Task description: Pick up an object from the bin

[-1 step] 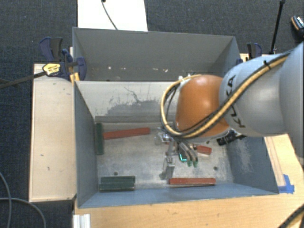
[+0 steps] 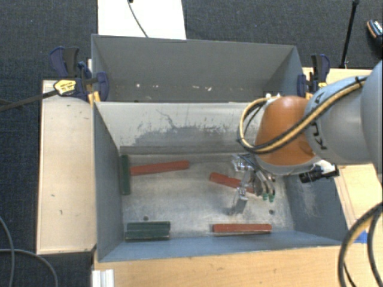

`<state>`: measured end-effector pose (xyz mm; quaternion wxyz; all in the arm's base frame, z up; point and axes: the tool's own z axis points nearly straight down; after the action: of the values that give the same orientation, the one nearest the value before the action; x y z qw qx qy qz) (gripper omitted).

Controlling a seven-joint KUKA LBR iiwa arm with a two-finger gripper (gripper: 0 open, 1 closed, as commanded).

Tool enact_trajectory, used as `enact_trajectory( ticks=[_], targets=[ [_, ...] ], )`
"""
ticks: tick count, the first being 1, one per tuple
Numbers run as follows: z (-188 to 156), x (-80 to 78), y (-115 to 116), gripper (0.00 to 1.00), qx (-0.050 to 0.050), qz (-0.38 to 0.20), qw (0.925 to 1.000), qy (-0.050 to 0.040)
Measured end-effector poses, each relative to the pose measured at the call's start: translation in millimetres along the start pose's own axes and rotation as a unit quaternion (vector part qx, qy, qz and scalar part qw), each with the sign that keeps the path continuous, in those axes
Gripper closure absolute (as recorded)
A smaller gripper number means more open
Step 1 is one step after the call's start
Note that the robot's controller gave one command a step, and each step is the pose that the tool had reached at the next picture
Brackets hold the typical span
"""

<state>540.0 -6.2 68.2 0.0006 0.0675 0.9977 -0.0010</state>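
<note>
**Gripper low in the bin's right half, beside the short red bar**

From my station I see the arm [image 2: 353, 124] coming in over the bin's right edge, its orange cover [image 2: 282, 131] and looped cables hanging above the right half of the bin [image 2: 179, 199]. The gripper [image 2: 237, 205] points down toward the floor, right of the bin's middle and nearer the front edge than the back wall. I cannot tell whether it is released or clenched; the wrist hardware crowds that spot.

The nearest thing is the short red bar [image 2: 222, 180]. It lies tilted on the floor just behind the gripper's tip and a little to its left, and its right end runs up against the wrist hardware. I cannot say whether the two are touching.

The front red bar [image 2: 241, 228] lies flat along the front edge, just in front of the gripper, with a strip of bare floor between them.

The rest sits well apart on the left side. A long red bar [image 2: 159, 168] lies near the back wall. A green block [image 2: 124, 173] lies along the left wall, touching that bar's left end. A second green block [image 2: 148, 229] lies in the front left corner.
</note>
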Motion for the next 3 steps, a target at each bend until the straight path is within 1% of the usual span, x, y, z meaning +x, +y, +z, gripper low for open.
enact_trajectory(
  ticks=[1,2,3],
  targets=[
    [-34.0,-29.2,-6.4,0.0,-0.002,0.02,0.9998,-0.0031],
    [-47.2,-35.5,-5.9,0.0,-0.002,0.075,0.9972,-0.0026],
    [0.4,-21.4,3.9,0.0,-0.001,0.105,0.9944,0.0023]
  ],
)
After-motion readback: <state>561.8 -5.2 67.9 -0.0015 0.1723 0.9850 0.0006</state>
